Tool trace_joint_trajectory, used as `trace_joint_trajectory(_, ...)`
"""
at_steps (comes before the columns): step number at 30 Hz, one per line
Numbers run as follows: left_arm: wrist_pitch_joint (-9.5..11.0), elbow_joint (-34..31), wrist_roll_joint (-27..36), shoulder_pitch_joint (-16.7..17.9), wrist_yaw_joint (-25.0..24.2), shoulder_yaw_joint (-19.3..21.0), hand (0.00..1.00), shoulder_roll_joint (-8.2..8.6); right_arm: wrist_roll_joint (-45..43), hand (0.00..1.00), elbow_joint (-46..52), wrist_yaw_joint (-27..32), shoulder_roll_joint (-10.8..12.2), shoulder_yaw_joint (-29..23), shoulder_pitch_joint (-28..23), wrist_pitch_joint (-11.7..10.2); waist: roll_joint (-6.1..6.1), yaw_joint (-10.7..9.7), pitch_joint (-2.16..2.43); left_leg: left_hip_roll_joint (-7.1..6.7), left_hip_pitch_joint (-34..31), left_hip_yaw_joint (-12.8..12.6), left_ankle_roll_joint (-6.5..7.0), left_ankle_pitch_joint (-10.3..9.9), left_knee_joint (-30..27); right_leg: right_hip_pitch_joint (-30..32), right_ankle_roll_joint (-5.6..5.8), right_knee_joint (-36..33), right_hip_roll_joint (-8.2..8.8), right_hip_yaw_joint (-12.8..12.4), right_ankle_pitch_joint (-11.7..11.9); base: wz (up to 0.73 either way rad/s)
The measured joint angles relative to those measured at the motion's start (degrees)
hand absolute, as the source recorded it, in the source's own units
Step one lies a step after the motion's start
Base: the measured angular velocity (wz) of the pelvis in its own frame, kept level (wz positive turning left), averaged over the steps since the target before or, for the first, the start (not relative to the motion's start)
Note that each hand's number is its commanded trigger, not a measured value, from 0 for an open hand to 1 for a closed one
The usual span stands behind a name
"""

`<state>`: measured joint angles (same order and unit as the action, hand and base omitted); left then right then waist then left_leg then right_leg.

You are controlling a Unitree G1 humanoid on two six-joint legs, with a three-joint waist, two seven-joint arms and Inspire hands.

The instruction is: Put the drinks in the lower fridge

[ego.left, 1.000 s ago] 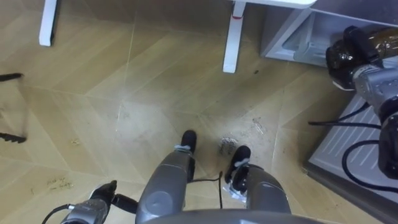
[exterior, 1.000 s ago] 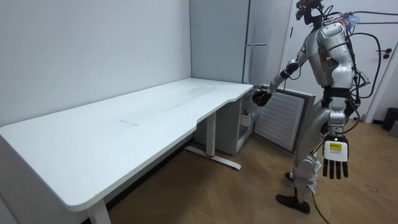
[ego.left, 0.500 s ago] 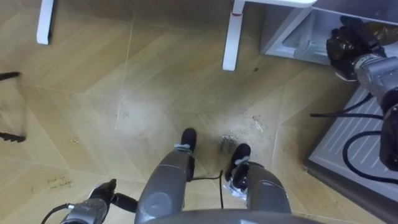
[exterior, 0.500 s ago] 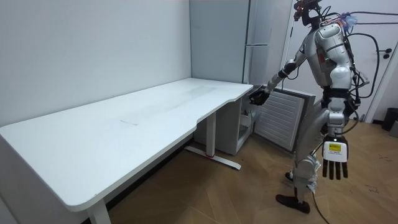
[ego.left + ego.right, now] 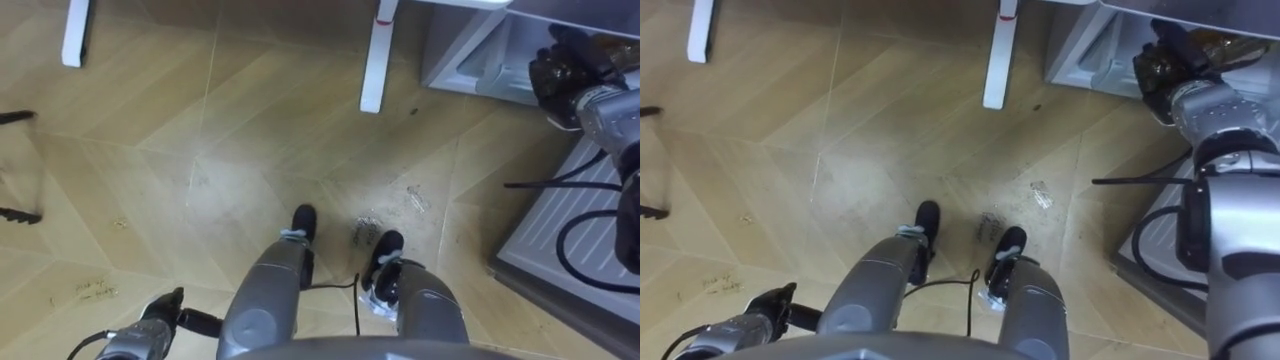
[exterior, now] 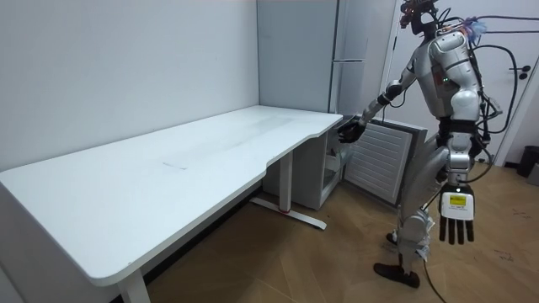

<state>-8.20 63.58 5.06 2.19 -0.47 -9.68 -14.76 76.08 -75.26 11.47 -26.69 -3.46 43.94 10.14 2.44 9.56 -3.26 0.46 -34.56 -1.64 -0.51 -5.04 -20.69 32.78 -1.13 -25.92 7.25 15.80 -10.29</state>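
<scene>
As the right hand [image 5: 565, 72] reaches on toward 2 o'clock, you have it over the mouth of the lower fridge [image 5: 470, 60], with its fingers wrapped round the drink [image 5: 1220, 42]. Only a brownish sliver of the drink shows past the dark fingers, so you cannot read how squarely it sits in the grip. I judge the carry is nearly done and the placing step is starting: the drink is at the opening but not yet set down inside.

Compared with a second ago, the right hand sits higher and further into the 2 o'clock corner of the eye views, and less of the drink shows. In the room view it has edged a little closer to the cabinet beside the bench [image 6: 168, 160]. Since half a second ago the shift is slight, so the reach looks to be slowing.

The fridge door [image 5: 560, 230] lies open at 4 o'clock as before, and your feet have not moved on the floor [image 5: 250, 150]. Your left hand [image 6: 455, 220] still hangs at your side at 7 o'clock, fingers straight and empty.
</scene>
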Motion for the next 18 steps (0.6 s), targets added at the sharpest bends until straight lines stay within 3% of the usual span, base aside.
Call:
trace_joint_trajectory(12, 0.33, 0.06, 1.0, 0.17, 0.33, 0.14, 0.0, -0.17, 0.47, 0.0, 0.01, 1.84, -0.97, -0.02, 1.15, 0.0, -0.01, 0.28, 0.03, 0.39, 0.06, -2.98, 0.71, 0.43, -1.22, -0.16, 0.14, -0.97, 0.56, -0.08, -0.04, 0.02)
trace_joint_trajectory(18, 0.47, 0.07, 1.01, 0.21, 0.74, 0.43, 0.0, -0.28, 1.31, 0.0, 0.05, 4.36, -0.99, -0.05, 1.97, -0.06, -0.26, 0.4, 0.17, 0.56, -0.1, -3.01, 0.92, 0.44, -2.05, -0.18, 0.08, -1.87, 0.57, -0.07, -0.05, 0.01)
